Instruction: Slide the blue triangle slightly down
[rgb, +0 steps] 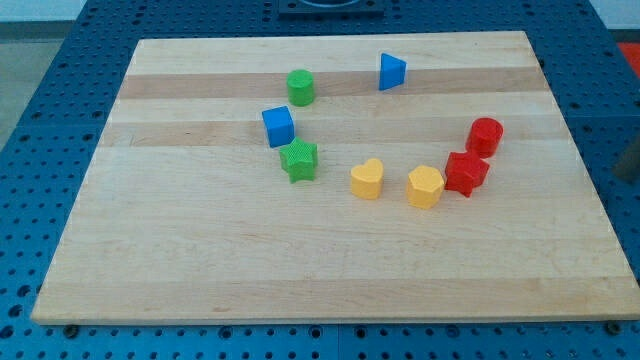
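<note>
The blue triangle (391, 71) sits near the view's top, right of centre, on the wooden board (200, 250). No other block touches it. My tip shows at the right edge of this view, off the board, to the right of the blocks.
A green cylinder (300, 87) lies left of the triangle. A blue cube (278, 126) touches a green star (298, 160) below it. A yellow heart (367, 179), a yellow hexagon (425, 186), a red star (465, 172) and a red cylinder (485, 135) curve along the right.
</note>
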